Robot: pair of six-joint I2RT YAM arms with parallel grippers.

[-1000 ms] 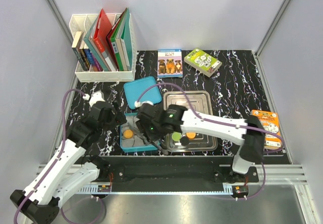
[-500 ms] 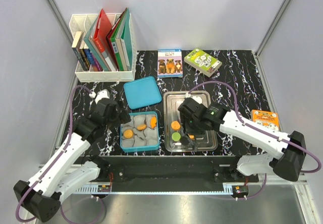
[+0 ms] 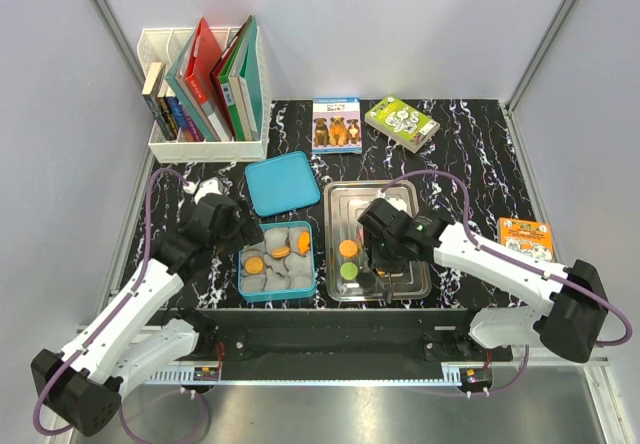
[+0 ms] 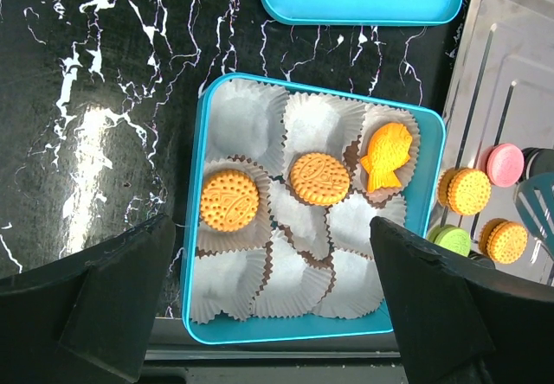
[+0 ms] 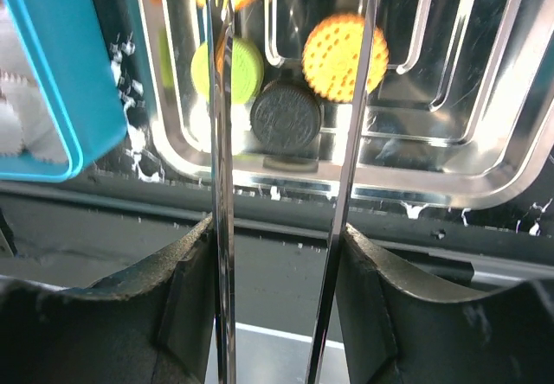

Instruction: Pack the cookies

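The cookies are split between two places. Three orange ones [image 4: 319, 178] lie in paper cups inside the blue box [image 3: 243, 282]. Orange [image 5: 344, 58], green [image 5: 238, 68], black [image 5: 286, 121] and pink [image 4: 505, 163] ones lie in the metal tray [image 3: 400, 196]. My right gripper [image 5: 277, 254] holds metal tongs [image 5: 355, 142], whose two arms stand apart above the tray's cookies. My left gripper [image 4: 273, 263] hangs open over the back left corner of the box with nothing between its fingers.
The blue lid [image 3: 283, 183] lies behind the box. A white rack of books [image 3: 205, 89] stands at the back left. Two small boxes [image 3: 337, 125] [image 3: 401, 123] lie at the back, and an orange packet [image 3: 528, 249] lies at the right.
My right arm has swung with the tongs from over the blue box back to the right, over the tray. The left arm has shifted slightly to the right.
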